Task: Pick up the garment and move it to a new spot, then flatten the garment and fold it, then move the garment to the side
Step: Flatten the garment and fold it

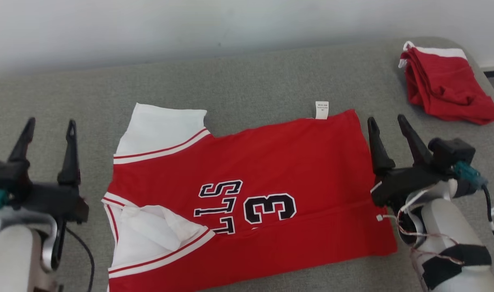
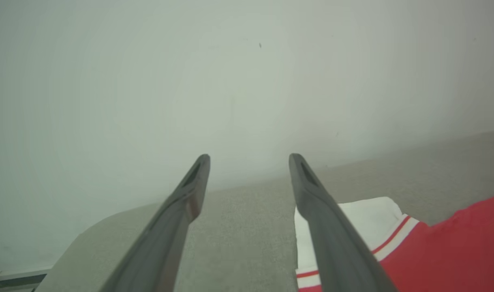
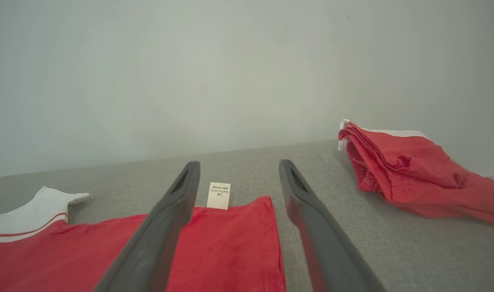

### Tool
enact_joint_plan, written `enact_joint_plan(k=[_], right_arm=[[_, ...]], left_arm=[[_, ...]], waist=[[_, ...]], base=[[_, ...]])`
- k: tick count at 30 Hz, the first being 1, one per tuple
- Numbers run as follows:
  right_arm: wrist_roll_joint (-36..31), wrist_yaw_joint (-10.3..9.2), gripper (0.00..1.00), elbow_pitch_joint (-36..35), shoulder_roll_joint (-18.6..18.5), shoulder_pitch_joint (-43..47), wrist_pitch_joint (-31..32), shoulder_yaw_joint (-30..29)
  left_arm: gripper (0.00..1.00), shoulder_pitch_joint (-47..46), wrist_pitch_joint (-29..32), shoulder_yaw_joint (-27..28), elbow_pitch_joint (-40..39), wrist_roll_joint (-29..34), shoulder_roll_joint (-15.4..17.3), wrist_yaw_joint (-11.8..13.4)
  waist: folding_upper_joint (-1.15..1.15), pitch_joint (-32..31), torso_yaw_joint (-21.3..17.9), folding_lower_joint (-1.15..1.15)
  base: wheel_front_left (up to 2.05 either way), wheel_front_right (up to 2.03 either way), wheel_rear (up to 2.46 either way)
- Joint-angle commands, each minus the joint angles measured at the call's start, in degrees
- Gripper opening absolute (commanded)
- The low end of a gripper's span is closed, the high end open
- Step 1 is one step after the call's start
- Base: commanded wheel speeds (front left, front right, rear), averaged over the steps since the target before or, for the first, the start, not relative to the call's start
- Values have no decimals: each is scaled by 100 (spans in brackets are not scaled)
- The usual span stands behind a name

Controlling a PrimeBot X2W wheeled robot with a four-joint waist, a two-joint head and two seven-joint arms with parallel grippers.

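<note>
Garment (image 1: 251, 194) lies between left tool (image 1: 51, 121) and right tool (image 1: 386, 118); both spread, holding nothing.

A grey, felt-like surface (image 1: 247, 81) with rounded corners carries a red jersey (image 1: 295, 162) with white sleeves, spread flat at its middle, and a crumpled red cloth (image 1: 445, 85) near its far right corner, well apart.

Black right hand (image 1: 386, 119), pale forearm (image 1: 445, 227), teal connector (image 1: 467, 172).
</note>
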Motion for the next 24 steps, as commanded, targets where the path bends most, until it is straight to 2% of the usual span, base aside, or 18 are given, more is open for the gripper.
enact_joint_plan(k=[1,7,11,24], right_arm=[[-16,-16,100,120,-12,-181,36,26],[-82,-16,100,937,-45,-1174,142,227],[-70,-16,100,1398,-58,-1686,131,413],[282,-16,100,2596,256,-2761,23,1040]], left_arm=[[100,-237,84,-14,114,-58,33,-41],[100,-1431,650,-310,836,-338,260,-241],[100,-1988,985,-570,1320,-521,410,-278],[100,-3011,1444,-1558,2633,-1000,705,-281]], waist=[[-1,425,-321,-1],[-1,804,-515,-1],[-1,1015,-628,-1],[-1,1592,-883,-1]], base=[[0,0,0],[0,0,0],[0,0,0],[0,0,0]])
